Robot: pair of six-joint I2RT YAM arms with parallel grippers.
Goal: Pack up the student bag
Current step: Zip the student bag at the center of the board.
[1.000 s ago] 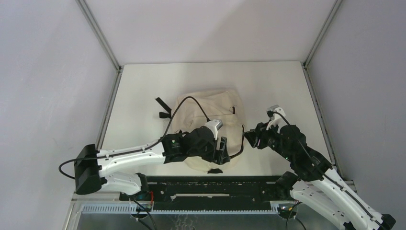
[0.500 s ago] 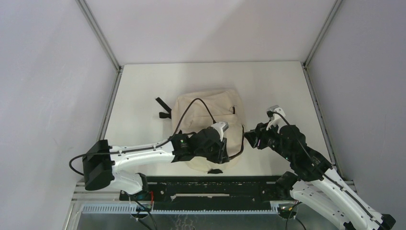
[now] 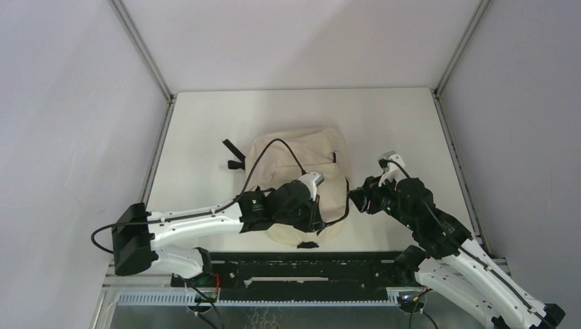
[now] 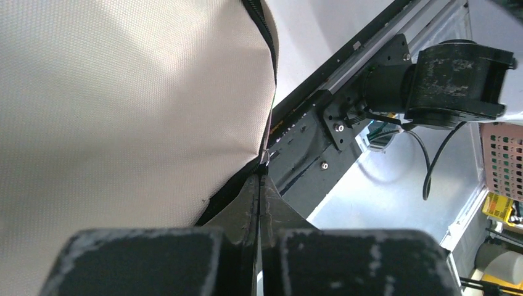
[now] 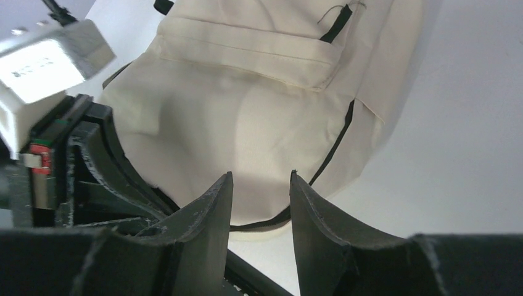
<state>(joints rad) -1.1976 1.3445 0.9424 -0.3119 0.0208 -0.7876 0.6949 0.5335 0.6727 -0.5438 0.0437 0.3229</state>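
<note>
**Left arm at the near rim of the bag**

From above, the cream soft-canvas student bag [image 3: 318, 147] is being shown flat on the white table [image 3: 205, 123], its long axis running away from the bases, with the left gripper [image 3: 315, 218] being held at its near edge. In the left wrist view, the jaws are being pressed fully together at the black zipper seam [image 4: 262, 21]; whether it is caught cannot be told. In the right wrist view, the right gripper [image 5: 259, 182] is being held part-open and empty, just beside the bag's right flank.
</note>
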